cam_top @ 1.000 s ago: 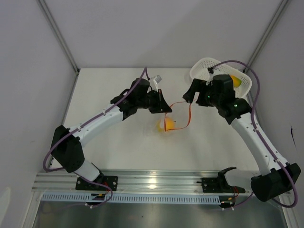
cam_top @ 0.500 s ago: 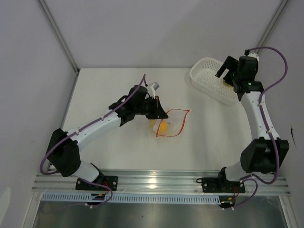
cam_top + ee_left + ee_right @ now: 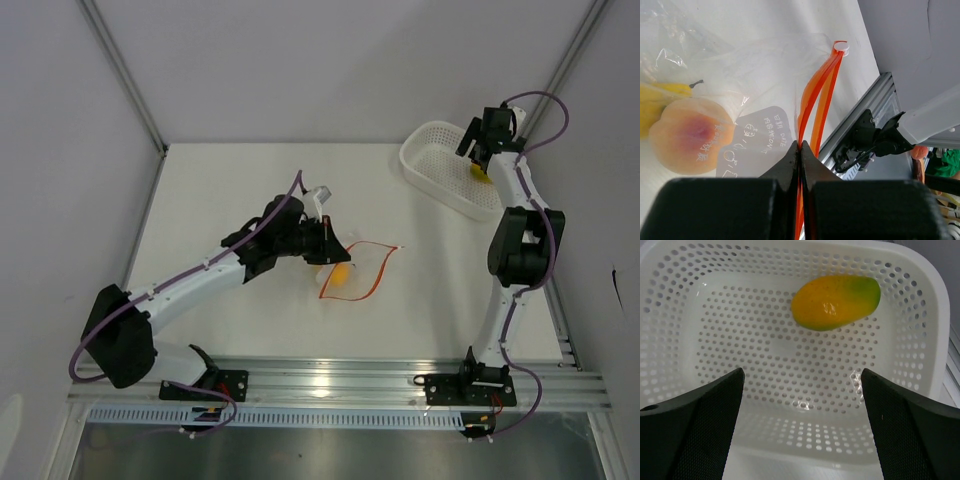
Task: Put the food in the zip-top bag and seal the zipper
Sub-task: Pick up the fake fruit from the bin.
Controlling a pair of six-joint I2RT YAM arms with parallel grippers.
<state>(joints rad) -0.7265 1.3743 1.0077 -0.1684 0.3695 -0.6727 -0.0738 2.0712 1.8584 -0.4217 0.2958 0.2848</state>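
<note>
The zip-top bag (image 3: 352, 274) lies mid-table with its mouth gaping. Its red-orange zipper (image 3: 385, 262) loops round the opening. My left gripper (image 3: 330, 250) is shut on one lip of the zipper (image 3: 819, 92), shown clamped between the jaws in the left wrist view (image 3: 801, 146). Inside the bag lie an orange-pink fruit (image 3: 687, 136) and a yellow piece (image 3: 657, 95). My right gripper (image 3: 478, 150) hangs open and empty above the white basket (image 3: 432, 160). One orange-yellow mango with a green patch (image 3: 835, 301) lies in the basket (image 3: 700, 340), beyond the open fingers (image 3: 705, 410).
The aluminium rail and arm bases (image 3: 330, 385) run along the near edge. White walls close in the table at the back and sides. The basket stands at the far right corner.
My right gripper has left the bag's mouth and swung back and down over the basket. My left gripper has drawn the bag slightly nearer and to the left, still holding the zipper.
</note>
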